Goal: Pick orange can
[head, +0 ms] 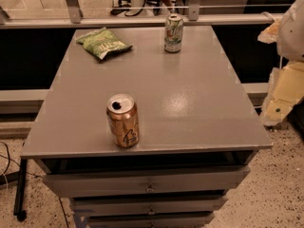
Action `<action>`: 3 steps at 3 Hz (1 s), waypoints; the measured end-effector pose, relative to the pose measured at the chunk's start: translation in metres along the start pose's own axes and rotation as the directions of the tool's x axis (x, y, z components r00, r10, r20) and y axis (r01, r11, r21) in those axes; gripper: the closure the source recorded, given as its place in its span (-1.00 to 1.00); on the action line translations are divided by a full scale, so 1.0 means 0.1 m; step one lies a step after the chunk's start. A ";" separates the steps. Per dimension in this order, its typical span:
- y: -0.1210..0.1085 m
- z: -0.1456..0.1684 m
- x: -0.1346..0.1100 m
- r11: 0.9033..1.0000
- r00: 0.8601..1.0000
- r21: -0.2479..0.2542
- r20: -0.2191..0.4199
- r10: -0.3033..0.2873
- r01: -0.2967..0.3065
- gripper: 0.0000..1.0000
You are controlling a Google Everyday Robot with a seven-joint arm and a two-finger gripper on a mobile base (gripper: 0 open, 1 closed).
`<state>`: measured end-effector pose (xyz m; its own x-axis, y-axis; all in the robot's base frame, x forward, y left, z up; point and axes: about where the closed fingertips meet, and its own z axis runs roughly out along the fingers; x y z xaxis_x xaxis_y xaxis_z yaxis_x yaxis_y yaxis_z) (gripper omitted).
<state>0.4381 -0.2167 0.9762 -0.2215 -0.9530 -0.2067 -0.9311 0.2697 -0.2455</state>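
The orange can (123, 120) stands upright near the front left edge of the grey table top (190, 103). It is copper-orange with a silver top that has an open mouth, and a dark logo low on its side. My gripper (281, 101) hangs at the right edge of the view, pale yellow below a white arm part (292, 27). It is off the table's right side, far to the right of the can and touching nothing on the table.
A green-and-white soda can (174, 33) stands at the back centre. A green chip bag (103, 42) lies at the back left. Drawers (149, 184) sit under the table top. A railing (142, 20) runs behind the table. Speckled floor lies on both sides.
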 end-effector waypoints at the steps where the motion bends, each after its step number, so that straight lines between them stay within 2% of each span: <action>1: 0.00 0.00 0.00 1.000 1.000 0.000 0.000 0.000 0.000 -1.00; 2: 0.04 0.09 -0.10 1.000 0.999 -0.018 0.052 0.012 -0.011 -1.00; 3: 0.16 0.30 -0.38 0.996 0.983 -0.081 0.175 0.053 -0.039 -1.00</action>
<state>0.4406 -0.1723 0.9515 -0.2160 -0.8985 -0.3821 -0.9423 0.2943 -0.1594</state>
